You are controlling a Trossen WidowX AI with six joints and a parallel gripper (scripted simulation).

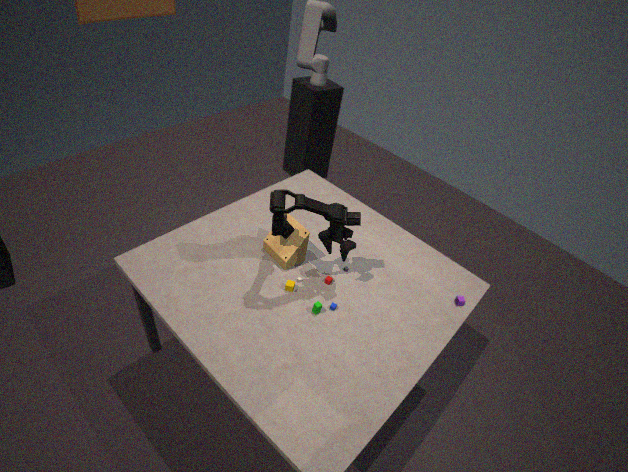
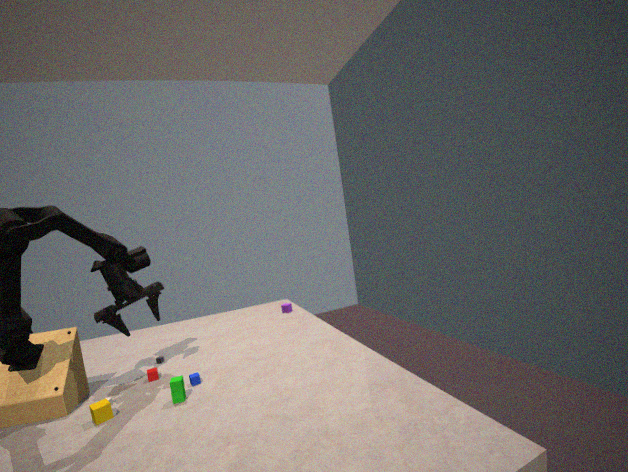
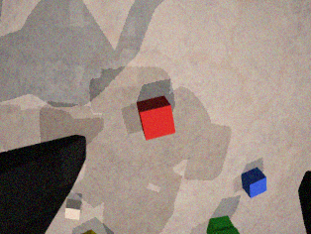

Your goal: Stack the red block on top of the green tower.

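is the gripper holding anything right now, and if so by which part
Nothing is held. The gripper hangs open above the table, and the red block sits untouched below it.

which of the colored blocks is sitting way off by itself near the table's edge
The purple block; the red, yellow, green and blue ones cluster near the arm's wooden base.

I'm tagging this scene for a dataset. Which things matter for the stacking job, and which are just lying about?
For the job:
red block
green tower
gripper, open and empty, above the table

Lying about:
yellow block
blue block
purple block
small dark block
small white block
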